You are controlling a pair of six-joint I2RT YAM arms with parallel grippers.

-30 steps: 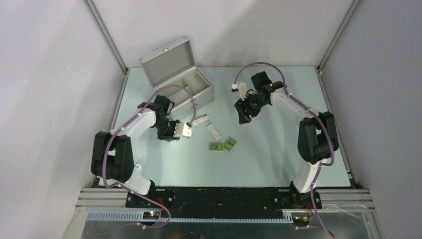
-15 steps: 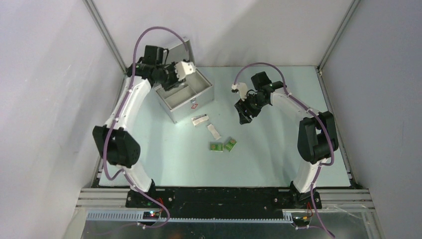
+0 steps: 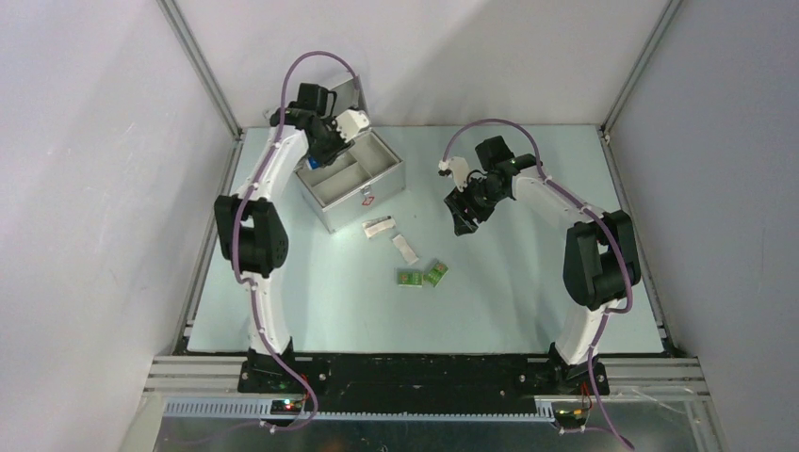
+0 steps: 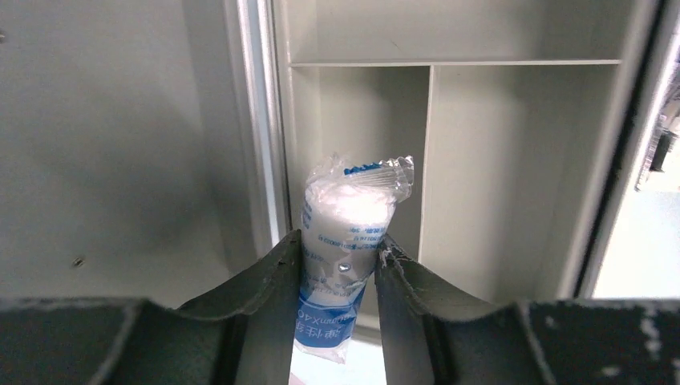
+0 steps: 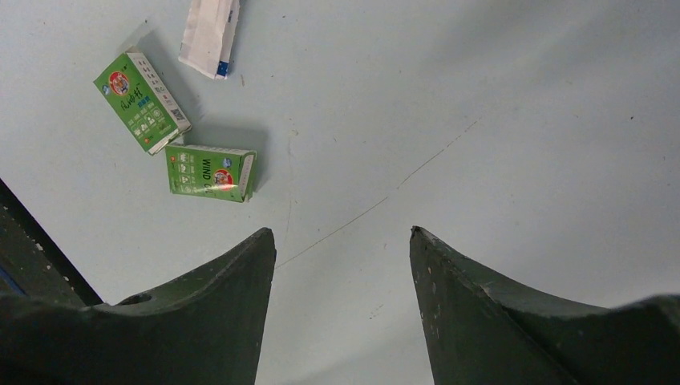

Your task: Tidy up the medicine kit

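From the overhead camera I see a pale blue-green table (image 3: 528,292) boxed in by plain light grey walls (image 3: 424,56). Aluminium posts (image 3: 198,66) run up the two far corners, and a black rail (image 3: 405,372) carries both arm bases along the bottom of the frame.

The medicine kit (image 3: 384,188) stands at the upper left of the table, turned at an angle, with its lid (image 4: 120,160) swung up behind it. Grey dividers split the inside into compartments.

My left gripper (image 4: 338,241) hangs over the open kit. Its fingers are clamped on a clear plastic packet (image 4: 349,216) of white material with blue print. In the left wrist view the packet sits in front of the narrow compartment just beside the hinge edge. I cannot tell whether it touches the bottom.

My right gripper (image 5: 341,233) hovers above bare table in the upper middle of the overhead frame. Its fingers are spread apart with nothing between them. Under it a thin scratch (image 5: 377,200) crosses the surface diagonally.

Loose items lie on the table between the two arms, near the kit's front corner. One white sachet (image 3: 380,227) is just beside the kit and a second white sachet (image 3: 405,249) is a little nearer the bases. Below those, two small green boxes (image 3: 409,278) lie side by side, close together, in the middle of the frame.
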